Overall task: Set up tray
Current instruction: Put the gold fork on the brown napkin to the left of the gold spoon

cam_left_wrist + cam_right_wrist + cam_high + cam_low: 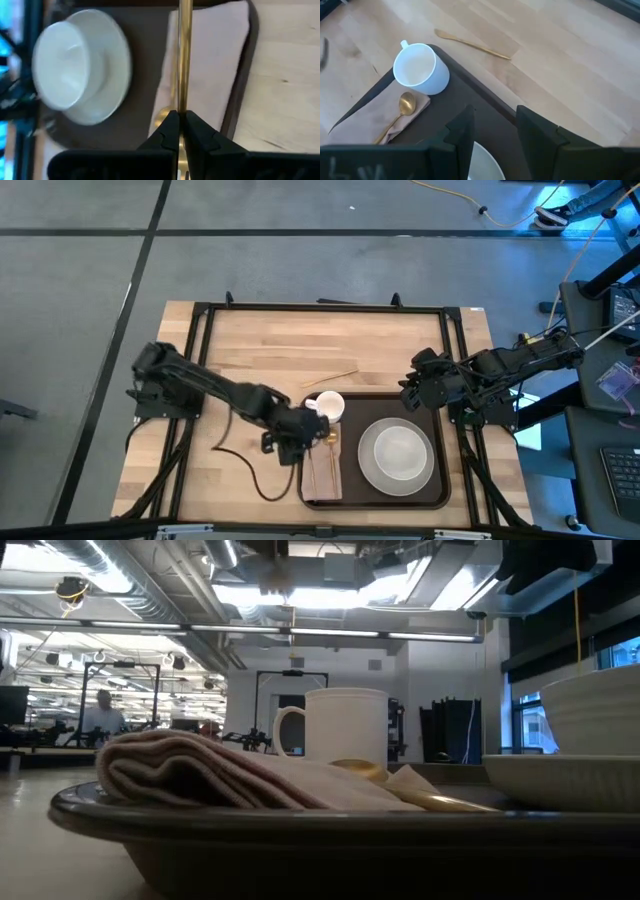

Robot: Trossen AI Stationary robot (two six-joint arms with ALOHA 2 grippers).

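The dark brown tray (440,412) lies at the table's near right. On it sit a white bowl on a plate (397,455), a white mug (327,407) and a tan napkin (322,476) with a gold spoon (406,105) on top. My left gripper (303,438) is over the tray's left edge beside the mug, shut on a second gold utensil (184,60) that reaches out over the napkin (215,65). My right gripper (495,132) hangs open over the tray's far right corner (414,392). The low view shows my right gripper at the top right. My left gripper (180,116) pinches the gold utensil's thin handle (184,95) between its two fingertips. The handle runs straight on ahead of the fingers, in line with them, over the napkin and beside the spoon. Whether its far end rests on the napkin does not show.
A gold knife (332,377) lies on the bare wood just beyond the tray's far left corner, also seen as the knife (472,45) past the mug. A dark cable (250,475) loops on the table left of the tray. Open wood lies to the left and far side.
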